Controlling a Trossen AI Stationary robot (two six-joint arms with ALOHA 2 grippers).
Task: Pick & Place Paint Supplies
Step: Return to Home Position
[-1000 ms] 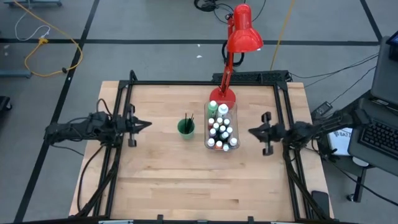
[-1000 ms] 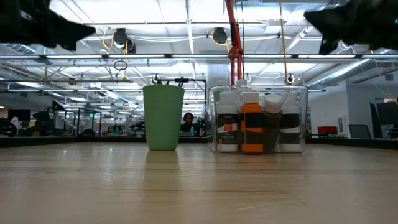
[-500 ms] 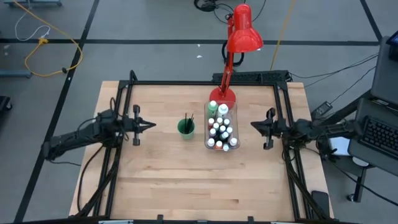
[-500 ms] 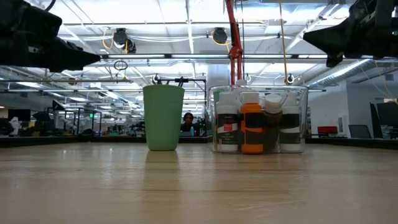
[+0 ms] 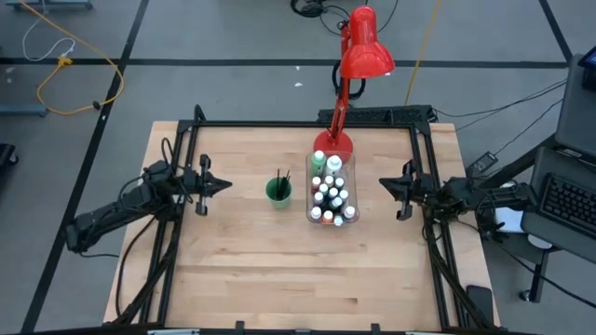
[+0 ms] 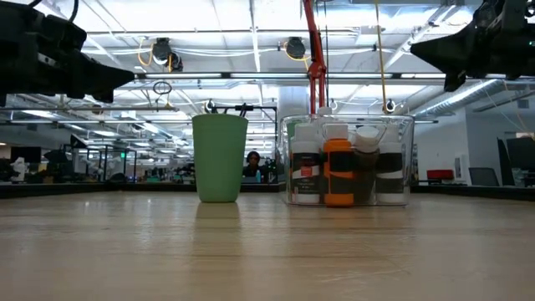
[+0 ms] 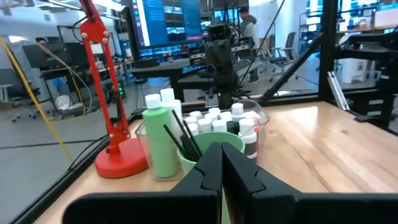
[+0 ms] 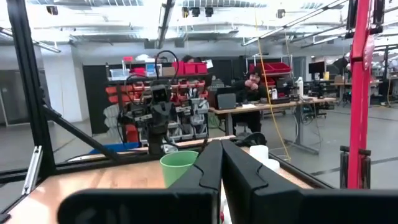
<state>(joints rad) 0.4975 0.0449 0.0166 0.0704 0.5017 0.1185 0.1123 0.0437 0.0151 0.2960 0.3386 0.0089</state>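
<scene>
The paint bottles (image 5: 331,194) stand packed, white caps up, inside the clear bin (image 6: 393,125). The larger ones sit at the bin's end nearest the red lamp (image 5: 333,144). No bottle shows outside the bin. The brushes (image 7: 182,138) stand in the green cup (image 5: 278,192), just beside the bin on the left arm's side.

Left gripper (image 5: 223,184): beyond the cup from the bin, raised off the table (image 5: 279,279), fingers pressed together, holding nothing.

Right gripper (image 5: 382,183): on the bin's opposite side, apart from it, also raised, fingers pressed together and empty.

Step in hand, as judged: work is just starting and both arms are hovering before any pick.

Next move: bring the left arm in and open its gripper. Keep height over the cup and the bin rim. A grasp by the left gripper follows.
</scene>
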